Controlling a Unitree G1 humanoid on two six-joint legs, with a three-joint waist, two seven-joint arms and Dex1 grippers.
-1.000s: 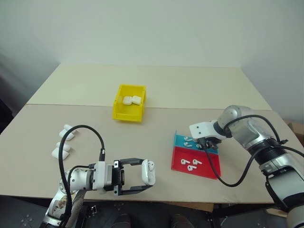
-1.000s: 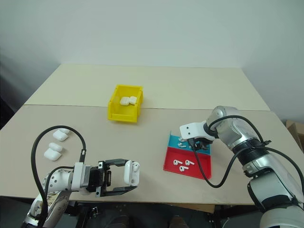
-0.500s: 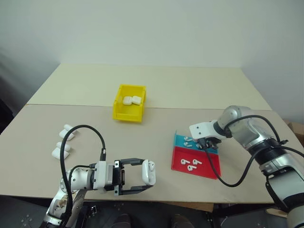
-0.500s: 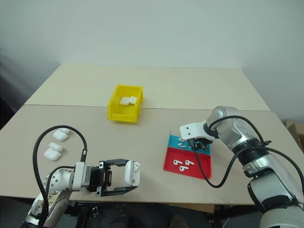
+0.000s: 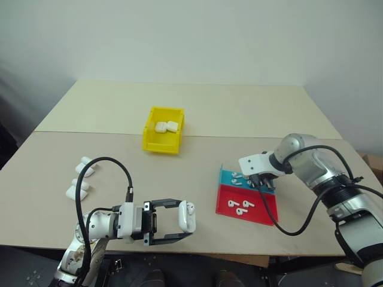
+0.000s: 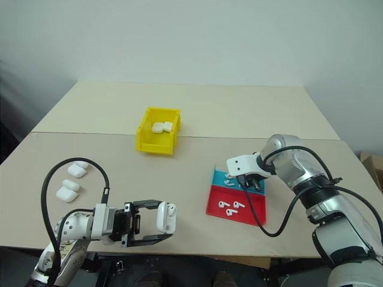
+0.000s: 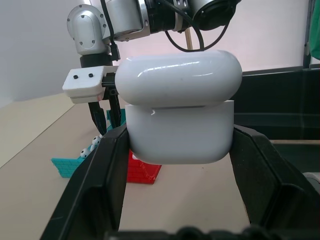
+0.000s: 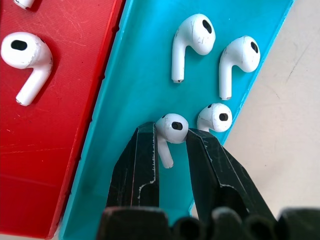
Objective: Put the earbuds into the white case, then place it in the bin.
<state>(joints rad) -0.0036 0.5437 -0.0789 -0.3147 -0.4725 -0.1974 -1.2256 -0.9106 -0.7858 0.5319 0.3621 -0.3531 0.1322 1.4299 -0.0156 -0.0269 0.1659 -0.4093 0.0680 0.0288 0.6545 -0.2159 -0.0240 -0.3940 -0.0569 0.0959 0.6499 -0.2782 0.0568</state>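
right gripper (image 8: 172, 145) tipped down, jaws pinching an earbud (image 8: 170, 131) (left gripper (image 7: 175, 150) level, clamping white case (image 7: 178, 115))

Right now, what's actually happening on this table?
The robot is packing earbuds into cases. Its left gripper holds a white case near the table's front edge, lid wide open. Its right gripper is down on the teal part of the tray, fingers closing around one earbud; more earbuds lie on the teal and red sections. Two cases already sit in the yellow bin, and spare cases wait on the robot's left.
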